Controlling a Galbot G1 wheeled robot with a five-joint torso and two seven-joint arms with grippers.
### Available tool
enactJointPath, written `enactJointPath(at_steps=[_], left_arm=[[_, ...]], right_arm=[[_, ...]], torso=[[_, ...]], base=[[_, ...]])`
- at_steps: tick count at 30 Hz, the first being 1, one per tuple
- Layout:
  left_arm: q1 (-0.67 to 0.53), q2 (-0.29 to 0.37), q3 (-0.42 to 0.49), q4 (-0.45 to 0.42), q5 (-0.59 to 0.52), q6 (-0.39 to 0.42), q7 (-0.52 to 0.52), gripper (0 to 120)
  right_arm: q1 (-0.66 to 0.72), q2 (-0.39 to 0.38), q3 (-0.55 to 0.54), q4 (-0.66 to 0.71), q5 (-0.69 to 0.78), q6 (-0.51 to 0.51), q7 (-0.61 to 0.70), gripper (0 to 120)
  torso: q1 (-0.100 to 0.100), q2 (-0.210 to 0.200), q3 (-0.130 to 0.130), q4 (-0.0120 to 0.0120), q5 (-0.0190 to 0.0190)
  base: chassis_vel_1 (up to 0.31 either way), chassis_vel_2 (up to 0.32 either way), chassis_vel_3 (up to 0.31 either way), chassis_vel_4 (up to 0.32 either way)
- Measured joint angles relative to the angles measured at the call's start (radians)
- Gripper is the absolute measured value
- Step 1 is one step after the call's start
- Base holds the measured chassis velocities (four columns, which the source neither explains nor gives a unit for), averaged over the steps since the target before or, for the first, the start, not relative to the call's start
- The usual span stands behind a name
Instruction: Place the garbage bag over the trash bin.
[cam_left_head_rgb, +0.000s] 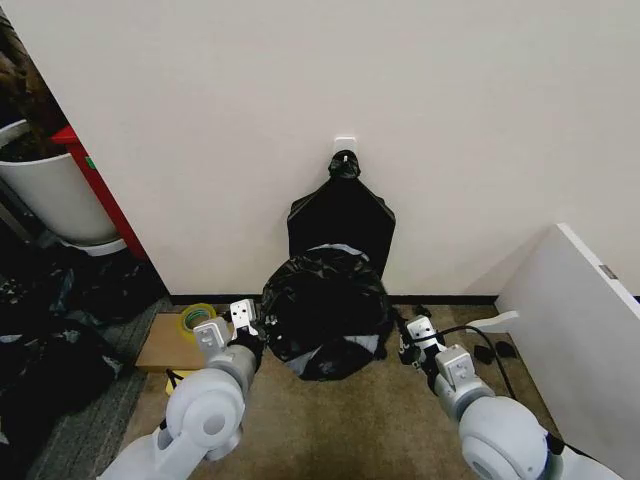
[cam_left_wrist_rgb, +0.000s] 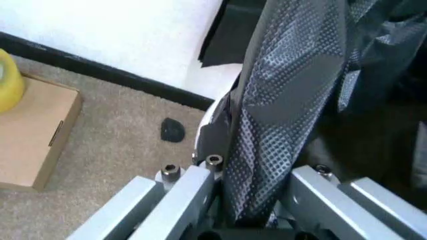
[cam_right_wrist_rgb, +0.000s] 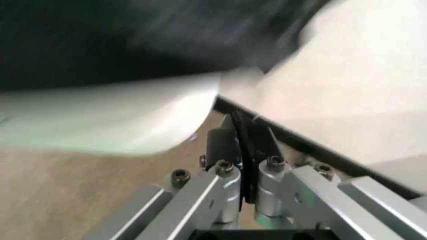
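Observation:
The garbage bag (cam_left_head_rgb: 325, 305), glossy black and crinkled, is draped over the trash bin, whose pale rim (cam_left_head_rgb: 335, 249) peeks out at the back, against the wall. My left gripper (cam_left_head_rgb: 228, 320) is at the bag's left side. In the left wrist view a gathered fold of the bag (cam_left_wrist_rgb: 280, 100) runs down between its fingers (cam_left_wrist_rgb: 193, 185), and the gripper (cam_left_wrist_rgb: 257, 165) is shut on it. My right gripper (cam_left_head_rgb: 415, 335) is low at the bag's right side, a little apart from it. In the right wrist view its pads are pressed together (cam_right_wrist_rgb: 240, 130) beside the off-white bin wall (cam_right_wrist_rgb: 113, 120).
A flat black bundle (cam_left_head_rgb: 342, 225) hangs from a wall hook behind the bin. A cardboard box (cam_left_head_rgb: 170, 345) with a yellow tape roll (cam_left_head_rgb: 197, 317) lies left of my left arm. A white planter (cam_left_head_rgb: 50, 195) stands far left, a white panel (cam_left_head_rgb: 580, 300) and cables (cam_left_head_rgb: 485, 350) on the right.

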Motion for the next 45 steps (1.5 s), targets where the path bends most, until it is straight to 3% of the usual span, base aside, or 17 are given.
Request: enactJointPath(at_steps=[7, 10, 16, 19, 22, 34, 37, 39, 42, 45], left_arm=[[0.008, 0.000, -0.001, 0.008, -0.012, 0.000, -0.007, 0], [0.007, 0.001, -0.003, 0.022, -0.010, 0.001, -0.013, 0], [-0.024, 0.002, -0.005, 0.070, -0.010, 0.002, -0.016, 0], [-0.035, 0.005, -0.004, 0.080, -0.010, 0.004, -0.016, 0], [-0.045, 0.010, 0.006, 0.086, -0.006, 0.015, -0.006, 0], [-0.014, 0.024, 0.031, 0.043, 0.046, 0.060, 0.037, 0], [-0.011, 0.023, 0.032, 0.043, 0.050, 0.061, 0.038, 0], [-0.011, 0.018, 0.035, 0.043, 0.052, 0.063, 0.039, 0], [-0.011, 0.015, 0.037, 0.043, 0.052, 0.064, 0.039, 0], [-0.014, 0.010, 0.040, 0.043, 0.053, 0.066, 0.039, 0]], right_arm=[[-0.029, 0.014, -0.003, 0.023, 0.042, 0.000, 0.040, 0], [-0.040, 0.006, 0.020, 0.058, 0.067, -0.014, 0.071, 7], [-0.185, -0.039, 0.141, 0.196, 0.067, -0.057, 0.086, 32], [-0.258, -0.051, 0.201, 0.236, 0.033, -0.056, 0.023, 38], [-0.333, -0.064, 0.251, 0.277, -0.025, -0.025, -0.122, 55], [-0.143, -0.064, 0.150, 0.264, 0.100, -0.008, -0.267, 97], [-0.145, -0.064, 0.143, 0.259, 0.105, -0.016, -0.272, 90], [-0.153, -0.063, 0.136, 0.248, 0.099, -0.019, -0.283, 79], [-0.155, -0.063, 0.133, 0.244, 0.094, -0.020, -0.285, 73], [-0.157, -0.065, 0.125, 0.236, 0.081, -0.023, -0.290, 56]], torso=[[0.000, 0.000, 0.000, 0.0001, 0.0001], [0.000, 0.000, 0.000, 0.0002, -0.0002], [0.000, 0.000, 0.000, 0.0000, 0.0000], [0.000, 0.000, 0.000, -0.0002, -0.0003], [0.000, 0.000, 0.000, -0.0003, -0.0002], [0.000, 0.000, 0.000, 0.0003, 0.0000], [0.000, 0.000, 0.000, 0.0002, 0.0000], [0.000, 0.000, 0.000, 0.0001, 0.0000], [0.000, 0.000, 0.000, 0.0000, 0.0000], [0.000, 0.000, 0.000, 0.0000, -0.0001]], base=[[0.000, 0.000, 0.000, 0.000], [0.000, 0.000, 0.000, 0.000], [0.000, 0.000, 0.000, 0.000], [0.000, 0.000, 0.000, 0.000], [0.000, 0.000, 0.000, 0.000], [0.000, 0.000, 0.000, 0.000], [0.000, 0.000, 0.000, 0.000], [0.000, 0.000, 0.000, 0.000], [0.000, 0.000, 0.000, 0.000], [0.000, 0.000, 0.000, 0.000]])
